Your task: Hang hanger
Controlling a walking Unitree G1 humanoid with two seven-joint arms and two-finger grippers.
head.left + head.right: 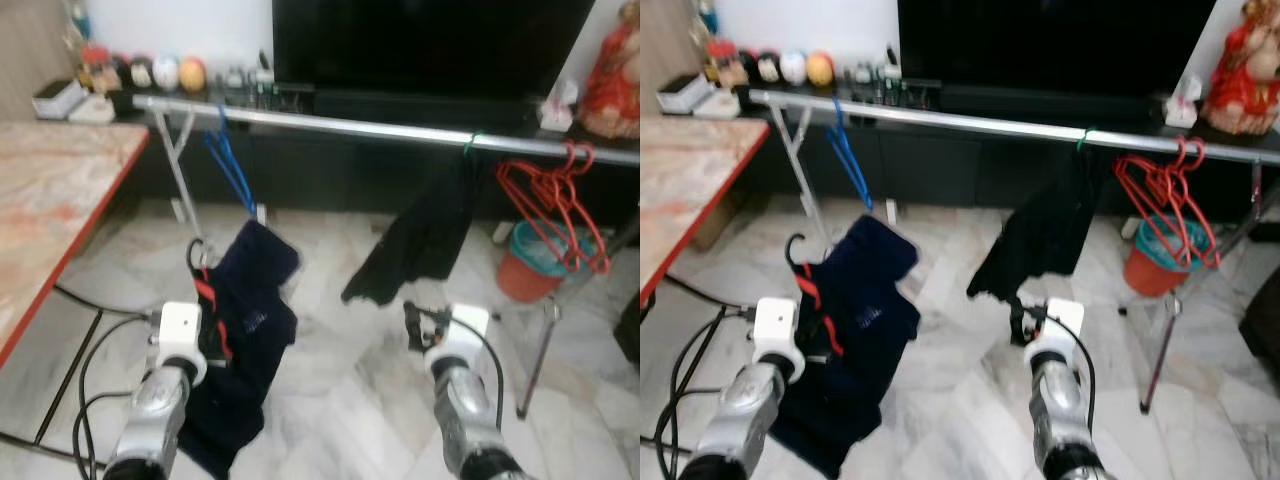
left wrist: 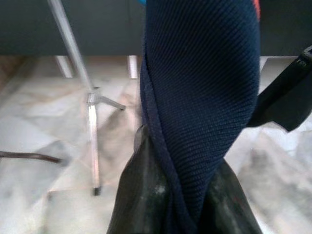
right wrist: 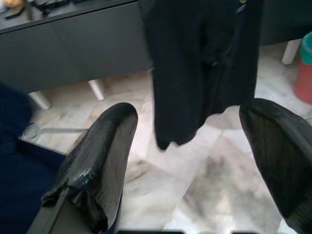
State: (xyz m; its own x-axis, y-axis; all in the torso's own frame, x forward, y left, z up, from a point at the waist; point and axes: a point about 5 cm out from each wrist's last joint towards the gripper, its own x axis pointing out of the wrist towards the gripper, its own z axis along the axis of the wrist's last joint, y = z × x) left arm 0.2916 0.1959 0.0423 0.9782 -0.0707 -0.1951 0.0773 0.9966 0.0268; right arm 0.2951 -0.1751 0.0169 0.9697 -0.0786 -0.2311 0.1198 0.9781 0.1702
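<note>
gripping the hanger (image 1: 203, 290) with navy garment (image 1: 245, 340), left end effector (image 1: 205, 335) clamps; right end effector (image 3: 195, 161) gapes.

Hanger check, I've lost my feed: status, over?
Left gripper shut on navy garment with hanger. Right gripper open, empty. Rail ahead, not yet reached; black garment and red hangers already on it.

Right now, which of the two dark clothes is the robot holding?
The navy blue garment, on a hanger with a black hook, is pinched in the left pincer. The black garment hangs from the silver rail, apart from the open right pincer.
</note>
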